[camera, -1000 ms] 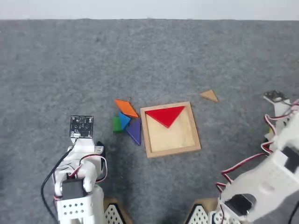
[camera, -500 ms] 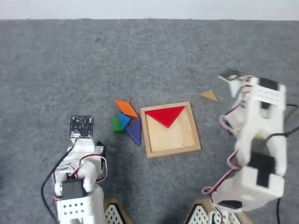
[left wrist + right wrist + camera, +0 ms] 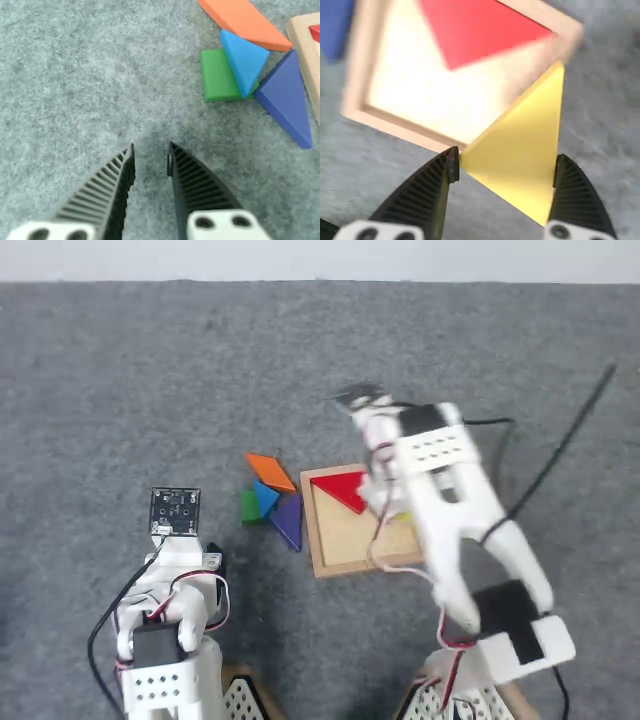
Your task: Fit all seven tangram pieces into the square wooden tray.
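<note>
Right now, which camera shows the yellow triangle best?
The right wrist view: the yellow triangle shows nearly whole, held in the right pincer over the tray edge. The high view gives a yellow sliver under the right arm; the left wrist view faces other pieces.

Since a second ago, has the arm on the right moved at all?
Yes. The right end effector has swung leftward from far right of the wooden tray to above it, holding a yellow triangle.

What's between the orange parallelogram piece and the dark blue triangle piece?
A light blue triangle piece, lying partly over a green square piece; left wrist view.
</note>
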`<state>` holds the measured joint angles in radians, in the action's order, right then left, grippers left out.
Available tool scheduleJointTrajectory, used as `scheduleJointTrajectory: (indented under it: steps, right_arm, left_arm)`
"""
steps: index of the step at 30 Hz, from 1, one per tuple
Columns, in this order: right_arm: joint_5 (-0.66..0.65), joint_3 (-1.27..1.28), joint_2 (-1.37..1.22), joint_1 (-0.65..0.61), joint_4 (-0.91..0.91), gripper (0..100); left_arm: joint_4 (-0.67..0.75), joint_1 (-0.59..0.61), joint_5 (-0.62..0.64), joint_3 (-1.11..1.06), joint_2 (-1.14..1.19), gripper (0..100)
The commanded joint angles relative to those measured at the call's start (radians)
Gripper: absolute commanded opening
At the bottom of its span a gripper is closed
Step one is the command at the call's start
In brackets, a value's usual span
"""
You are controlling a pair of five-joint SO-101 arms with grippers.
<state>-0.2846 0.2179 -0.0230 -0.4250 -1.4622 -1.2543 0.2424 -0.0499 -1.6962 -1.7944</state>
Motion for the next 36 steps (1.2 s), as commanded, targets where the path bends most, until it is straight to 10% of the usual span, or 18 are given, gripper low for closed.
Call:
scheduleJointTrajectory:
  steps: [1, 16, 31, 36]
  right_arm:
    - [0.031, -0.098, -0.033, -0.068, 0.004, 21.9]
    - [0.054, -0.267, -0.298, -0.252, 0.004, 21.9]
    - [-0.796, -0.265, -0.312, -0.257, -0.117, 22.2]
    - [-0.799, -0.269, -0.308, -0.255, -0.099, 22.1]
  left_arm:
    - [-0.006, 0.003, 0.011, 0.012, -0.023, 10]
    - [-0.006, 0.003, 0.011, 0.012, -0.023, 10]
    - [-0.006, 0.003, 0.011, 0.012, -0.023, 10]
    - [-0.006, 0.003, 0.011, 0.012, -0.023, 10]
